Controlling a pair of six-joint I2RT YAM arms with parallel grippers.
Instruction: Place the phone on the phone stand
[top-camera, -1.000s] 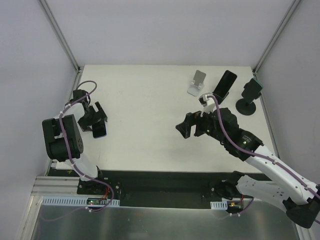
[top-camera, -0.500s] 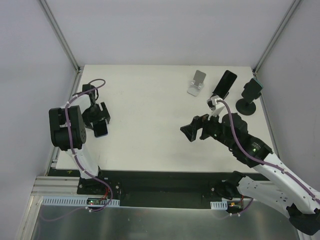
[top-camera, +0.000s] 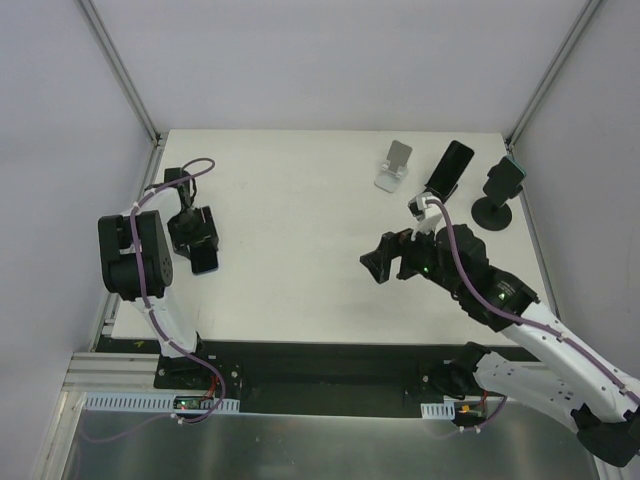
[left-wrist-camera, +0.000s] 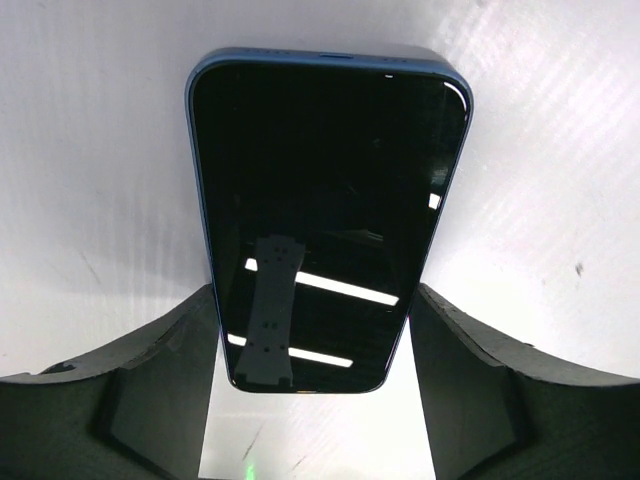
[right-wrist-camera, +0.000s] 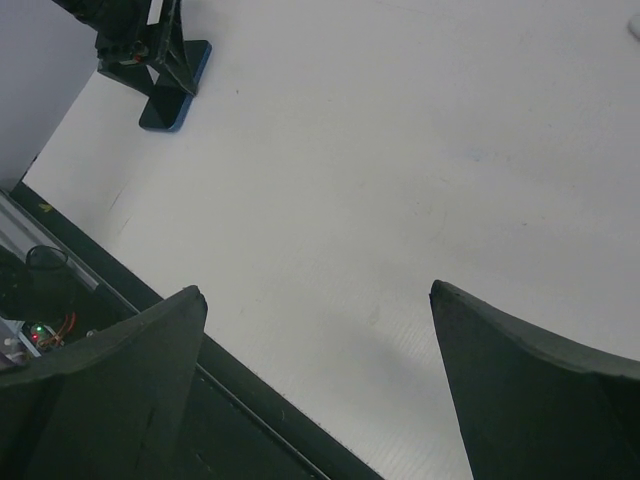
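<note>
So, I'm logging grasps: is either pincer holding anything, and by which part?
Right pincer: nothing, open. Left pincer straddles the phone's long sides near one end; a firm grip cannot be told.

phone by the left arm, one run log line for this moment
phone: flat on table, screen up | left hand: flanks phone, grip unclear | right hand: open, empty, above table | white stand: empty

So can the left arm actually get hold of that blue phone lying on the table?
Probably yes. The left gripper has a finger on either side of the blue phone, which lies flat on the table with nothing between or over it. Whether the fingers pinch it yet, I can't tell.
</note>
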